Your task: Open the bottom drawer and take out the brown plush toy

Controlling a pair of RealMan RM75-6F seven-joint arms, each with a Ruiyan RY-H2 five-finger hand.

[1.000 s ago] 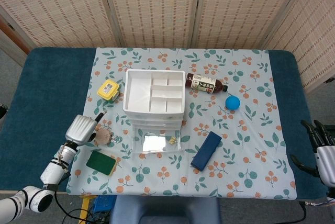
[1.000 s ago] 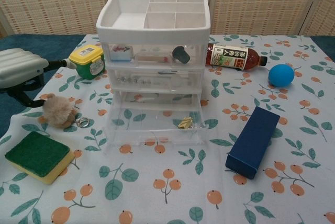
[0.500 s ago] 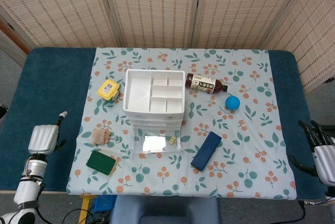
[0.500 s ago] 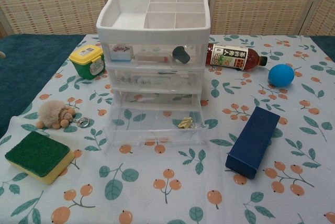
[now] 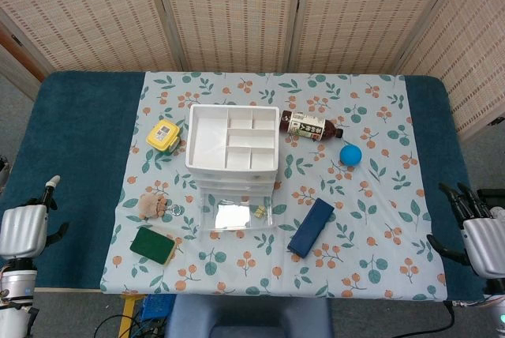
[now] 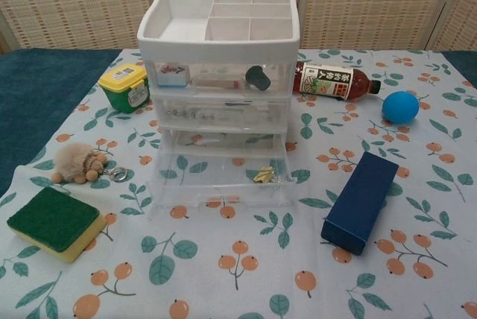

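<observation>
Now parked off the near left corner of the table: left hand [image 5: 20,230], empty, fingers mostly hidden from above, so loose or curled cannot be told. Right hand [image 5: 478,233] off the near right corner, fingers apart, empty. Brown plush toy [image 6: 77,163] out on the cloth near the left edge, beside the open bottom drawer [image 6: 221,180]. Probably light, soft, squashy; best pinched around the body, not the keyring.

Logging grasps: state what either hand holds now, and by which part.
Nothing is held. The left hand and right hand hang empty off the table's edges; brown plush toy lies free.
</observation>
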